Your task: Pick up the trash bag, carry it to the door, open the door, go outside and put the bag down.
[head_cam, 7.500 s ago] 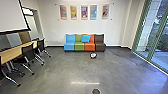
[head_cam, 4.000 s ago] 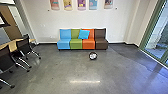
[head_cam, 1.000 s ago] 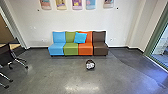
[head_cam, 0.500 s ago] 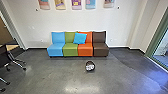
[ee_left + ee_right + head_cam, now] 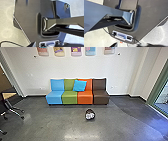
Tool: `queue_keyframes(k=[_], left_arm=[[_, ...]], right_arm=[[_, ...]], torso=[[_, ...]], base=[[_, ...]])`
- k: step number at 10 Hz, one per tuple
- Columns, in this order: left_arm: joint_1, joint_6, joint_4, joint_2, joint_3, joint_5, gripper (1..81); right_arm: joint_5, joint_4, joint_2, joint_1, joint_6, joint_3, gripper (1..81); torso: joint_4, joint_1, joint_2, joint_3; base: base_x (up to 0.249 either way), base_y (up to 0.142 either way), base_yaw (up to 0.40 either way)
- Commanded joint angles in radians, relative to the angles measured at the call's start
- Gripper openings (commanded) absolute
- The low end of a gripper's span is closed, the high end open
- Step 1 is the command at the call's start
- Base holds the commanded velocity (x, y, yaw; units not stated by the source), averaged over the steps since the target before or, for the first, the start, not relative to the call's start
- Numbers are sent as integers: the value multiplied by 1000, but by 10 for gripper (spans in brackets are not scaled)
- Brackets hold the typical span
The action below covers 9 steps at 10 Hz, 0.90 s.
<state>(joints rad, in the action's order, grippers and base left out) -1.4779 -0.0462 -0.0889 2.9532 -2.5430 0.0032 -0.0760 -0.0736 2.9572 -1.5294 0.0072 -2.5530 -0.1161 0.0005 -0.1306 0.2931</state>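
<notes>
Left, chair (image 5: 13,110); far middle, sofa (image 5: 70,97), and on the floor (image 5: 50,122) just to its near side, apart from it, a small rounded dark-and-white thing, probably the bag (image 5: 90,114). Judged handling: light, soft, slack, slippery-skinned, could tear under a thin pinch; best taken from above by a gathered fold or the neck, though cannot tell where the neck lies. Right, green-framed glass (image 5: 165,98); left hand and right hand are both low by the robot's own body, empty.
</notes>
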Motion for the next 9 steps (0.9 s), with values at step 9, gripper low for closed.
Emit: queue_keyframes(k=[9], left_arm=[[32, 6, 3, -5, 6, 61, 811]], right_arm=[[-67, -8, 1, 34, -4, 14, 811]], torso=[[0, 0, 0, 0]], base=[[148, 0, 0]])
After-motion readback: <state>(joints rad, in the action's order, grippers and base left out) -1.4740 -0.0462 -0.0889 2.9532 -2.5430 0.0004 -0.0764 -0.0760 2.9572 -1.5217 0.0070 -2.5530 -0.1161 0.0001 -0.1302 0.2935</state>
